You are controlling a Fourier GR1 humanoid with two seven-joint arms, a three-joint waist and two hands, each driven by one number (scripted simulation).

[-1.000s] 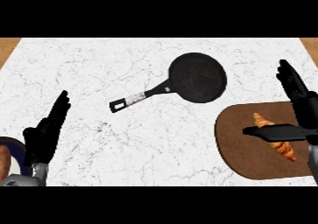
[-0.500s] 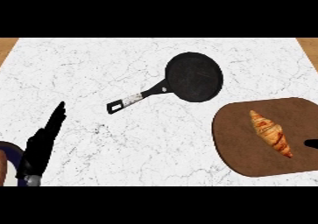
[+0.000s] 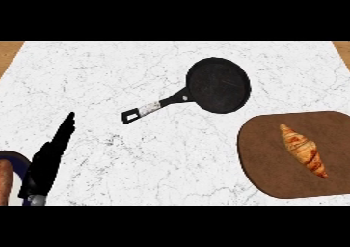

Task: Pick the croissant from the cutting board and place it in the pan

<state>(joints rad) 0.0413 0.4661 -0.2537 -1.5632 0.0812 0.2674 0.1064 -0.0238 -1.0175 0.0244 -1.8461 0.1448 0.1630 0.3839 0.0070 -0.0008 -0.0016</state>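
One hand is showing: the left hand [image 3: 46, 161], at eight o'clock, is resting released with fingers straight; the right hand is lying outside the view; the croissant [image 3: 303, 150] is lying on the cutting board [image 3: 266, 164] at four o'clock; the pan [image 3: 219, 85] is sitting at one o'clock.

The marble worktop [image 3: 135, 67] lies bare across its middle, between the pan [image 3: 219, 85] and the cutting board [image 3: 277, 159]. The croissant [image 3: 303, 150] sits uncovered on the board, open from above. The pan's handle [image 3: 152, 109] juts down-left into the central stretch. At lower left, the left robot hand [image 3: 47, 159] stands edge-on, fingers straight, beside a plate [image 3: 8, 159] at the corner.
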